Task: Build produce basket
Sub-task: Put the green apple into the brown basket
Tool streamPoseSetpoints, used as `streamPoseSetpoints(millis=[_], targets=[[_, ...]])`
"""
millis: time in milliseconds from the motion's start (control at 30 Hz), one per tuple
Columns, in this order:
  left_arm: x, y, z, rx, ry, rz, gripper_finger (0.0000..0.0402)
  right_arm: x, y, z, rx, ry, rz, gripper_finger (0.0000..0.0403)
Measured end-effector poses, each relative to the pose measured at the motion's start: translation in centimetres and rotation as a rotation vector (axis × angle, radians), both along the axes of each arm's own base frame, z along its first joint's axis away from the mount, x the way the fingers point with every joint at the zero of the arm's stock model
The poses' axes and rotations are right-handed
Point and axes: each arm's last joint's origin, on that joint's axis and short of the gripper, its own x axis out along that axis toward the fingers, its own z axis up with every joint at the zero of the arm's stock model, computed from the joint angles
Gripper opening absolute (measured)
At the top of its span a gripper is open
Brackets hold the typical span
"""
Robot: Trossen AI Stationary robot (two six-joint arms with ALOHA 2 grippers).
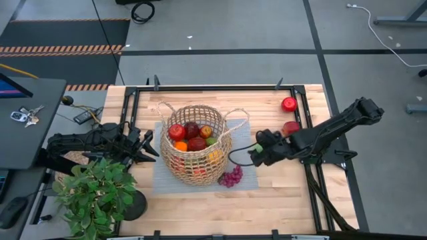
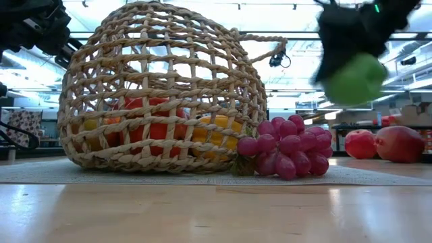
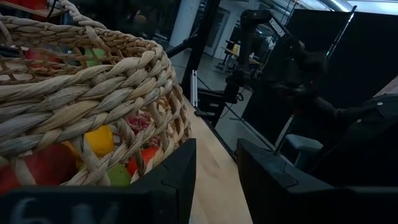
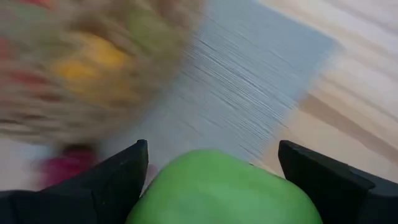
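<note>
The tan wicker basket (image 1: 195,143) stands on a grey mat (image 1: 167,180) and holds red, orange, yellow and green toy produce. Purple grapes (image 1: 231,177) lie on the mat against the basket's near-right foot, and they also show in the low view (image 2: 287,145). My right gripper (image 1: 257,153) hovers just right of the basket, shut on a green fruit (image 2: 354,77). My left gripper (image 1: 148,148) is mostly shut, close beside the basket's left wall (image 3: 124,93). Two red apples (image 1: 288,104) (image 1: 291,127) rest on the table to the right. My right gripper (image 4: 212,152) pinches the green fruit (image 4: 224,186) between its two fingers (image 4: 118,177), one on each side of its round body. The fruit is lifted clear of the table, hanging above the mat's right part and higher than the grapes.
A potted green plant (image 1: 93,193) stands at the table's near left corner, close in front of my left arm. Black frame rails (image 1: 307,120) run along the table's sides. Bare wood (image 1: 267,207) lies near the front edge. Keys (image 1: 23,115) sit on a side desk.
</note>
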Motion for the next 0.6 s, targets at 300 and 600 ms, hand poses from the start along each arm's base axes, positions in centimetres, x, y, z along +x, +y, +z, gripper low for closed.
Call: streamPoseSetpoints(millis=[300,600], targets=[[0.0,0.0,0.0,0.0,0.0,0.0,0.0121,3.4,1.4,7.6,-0.169,-0.446,0.35,0.036],[0.0,0.0,0.0,0.0,0.0,0.0,0.0121,4.5,0.8,12.6,-0.689,-0.735,0.503,0.036]])
